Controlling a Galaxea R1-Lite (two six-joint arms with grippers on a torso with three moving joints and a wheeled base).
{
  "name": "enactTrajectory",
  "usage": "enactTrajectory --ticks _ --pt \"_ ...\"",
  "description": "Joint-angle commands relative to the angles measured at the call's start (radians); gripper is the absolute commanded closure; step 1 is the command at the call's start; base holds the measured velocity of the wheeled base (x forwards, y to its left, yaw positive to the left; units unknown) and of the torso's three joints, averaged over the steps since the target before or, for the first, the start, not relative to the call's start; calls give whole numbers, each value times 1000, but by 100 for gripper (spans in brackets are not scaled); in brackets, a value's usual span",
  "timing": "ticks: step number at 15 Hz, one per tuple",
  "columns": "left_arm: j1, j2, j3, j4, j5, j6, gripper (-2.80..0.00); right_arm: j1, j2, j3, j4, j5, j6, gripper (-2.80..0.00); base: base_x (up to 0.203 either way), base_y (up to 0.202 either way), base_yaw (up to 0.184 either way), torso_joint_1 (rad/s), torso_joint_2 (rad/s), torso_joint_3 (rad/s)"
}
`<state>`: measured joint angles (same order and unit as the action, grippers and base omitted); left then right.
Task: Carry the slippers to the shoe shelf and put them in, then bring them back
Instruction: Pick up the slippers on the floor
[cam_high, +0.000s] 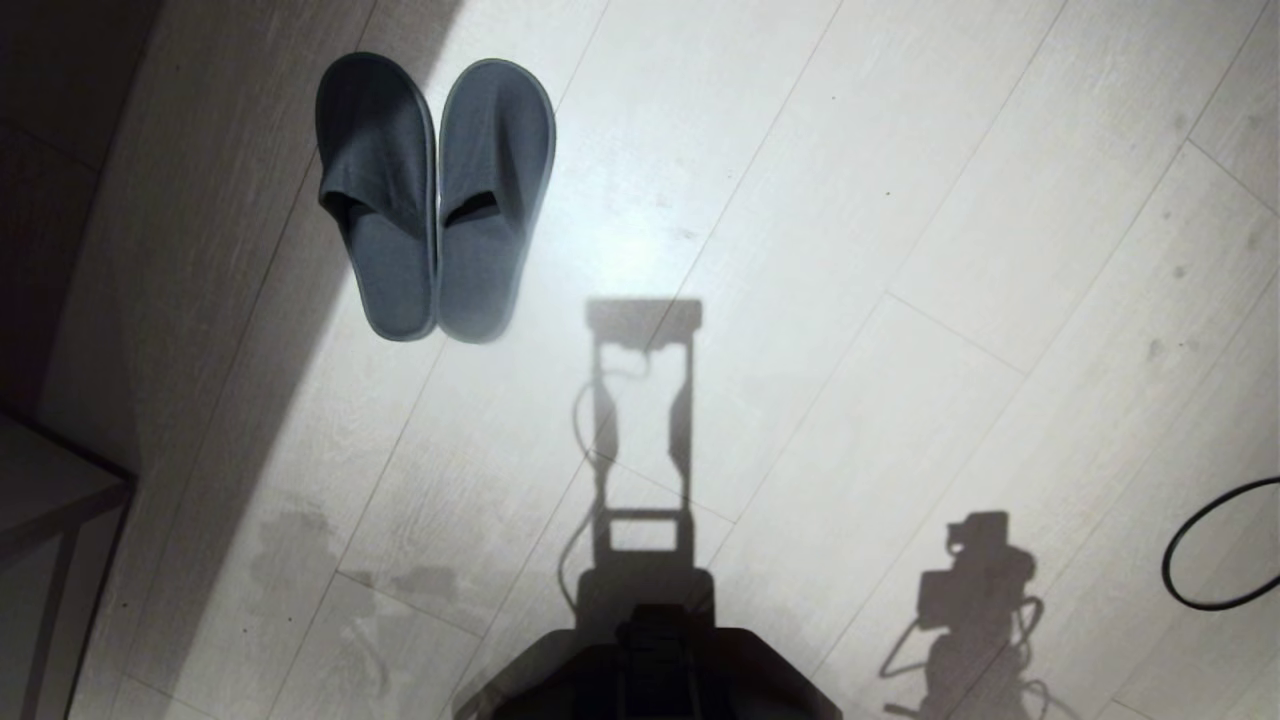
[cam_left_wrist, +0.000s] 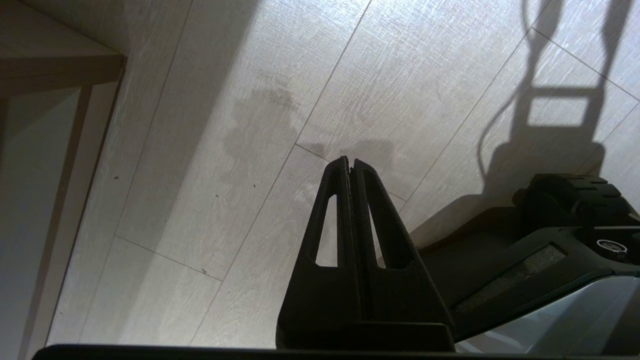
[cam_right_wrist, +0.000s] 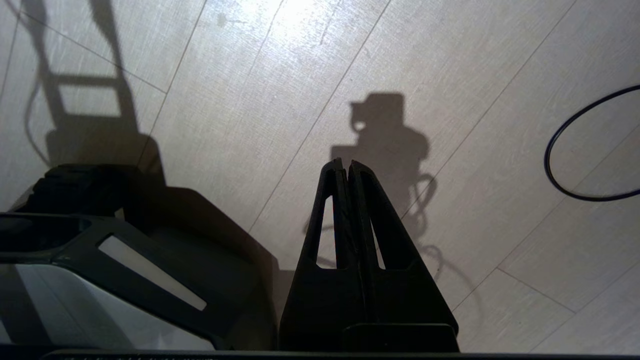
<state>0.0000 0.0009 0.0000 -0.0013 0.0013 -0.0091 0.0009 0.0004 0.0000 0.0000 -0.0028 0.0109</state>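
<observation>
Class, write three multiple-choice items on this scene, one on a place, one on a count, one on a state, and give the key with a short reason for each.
1. Where do the slippers lie in the head view?
A. On the floor, upper left
B. On a table
C. In a gripper

2. How many slippers are there?
A. One
B. Two
C. Four

3. How do the fingers of the left gripper and the right gripper stand?
A. Both wide open
B. One open, one shut
C. Both shut, empty

Key:
1 A, the pair rests on the pale plank floor, partly in a shadow band.
2 B, two lie side by side, touching.
3 C, each wrist view shows the fingertips pressed together with nothing between them.
</observation>
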Motion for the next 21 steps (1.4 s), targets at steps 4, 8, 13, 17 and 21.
enactTrajectory --ticks 4,8,13,17,21 --pt "0 0 -8 -17 0 63 0 -1 0 0 0 0 0 0 0 0 0 0 0 0" --pt "0 57 -188 67 -53 60 0 1 0 0 0 0 0 0 0 0 0 0 0 0" --pt "-3 369 -329 32 -117 62 0 1 1 0 0 0 0 0 0 0 0 0 0 0" --pt "-7 711 -372 -221 -249 83 0 1 0 0 0 0 0 0 0 0 0 0 0 0" --pt "-55 1094 -382 -603 -287 100 0 1 0 0 0 0 0 0 0 0 0 0 0 0"
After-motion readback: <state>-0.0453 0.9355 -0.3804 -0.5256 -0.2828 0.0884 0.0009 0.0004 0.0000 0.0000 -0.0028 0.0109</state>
